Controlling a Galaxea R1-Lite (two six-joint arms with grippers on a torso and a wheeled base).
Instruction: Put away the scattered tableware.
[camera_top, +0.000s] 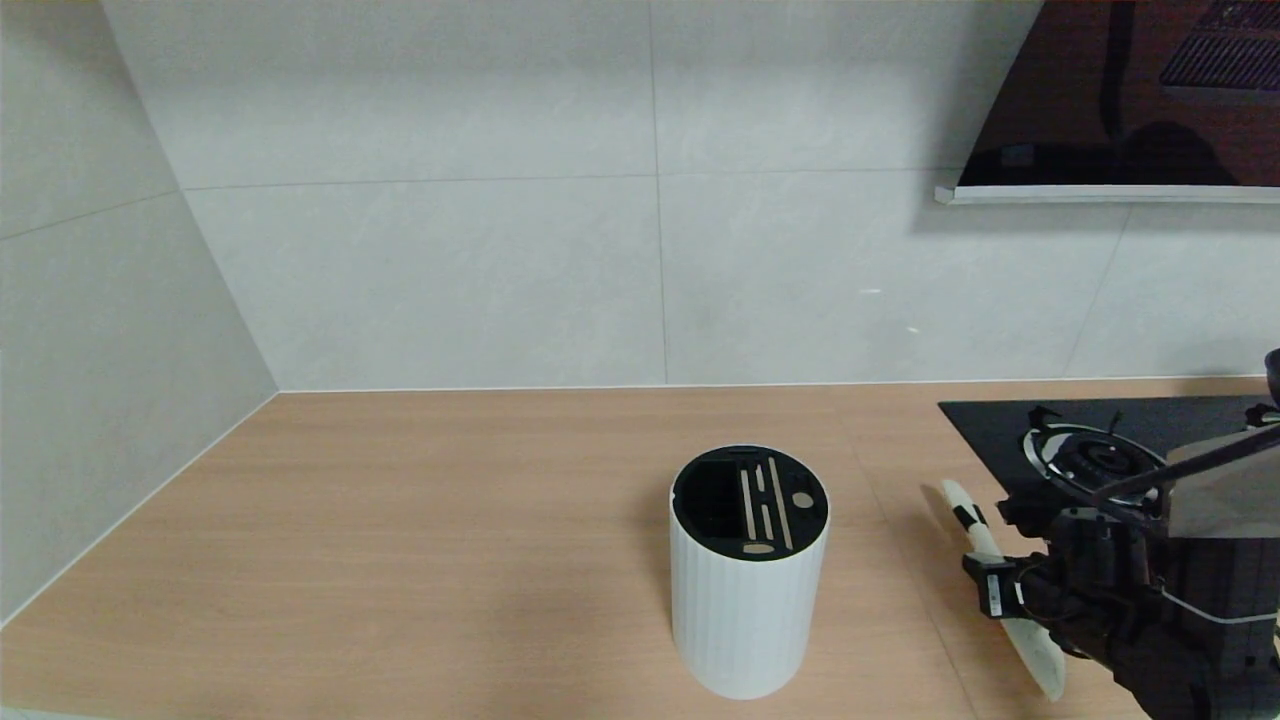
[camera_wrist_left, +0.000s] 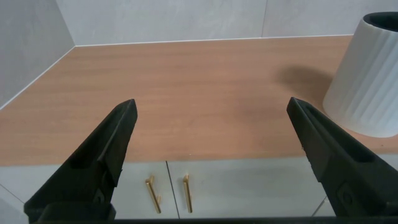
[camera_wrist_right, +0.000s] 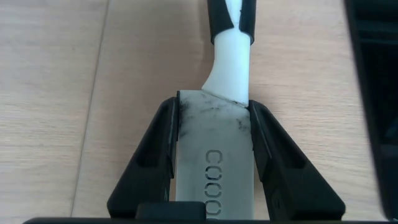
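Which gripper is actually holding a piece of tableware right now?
The right gripper, shut on the flat end of the white utensil; the left gripper is open and empty.

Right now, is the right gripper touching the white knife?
Touching. The right wrist view shows the right gripper closed on the white knife, its jaws pressed against both edges of the blade with no gap.

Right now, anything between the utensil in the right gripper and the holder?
Nothing visible. The right gripper holds the white utensil; only bare countertop lies between it and the white holder, whose slots look unblocked.
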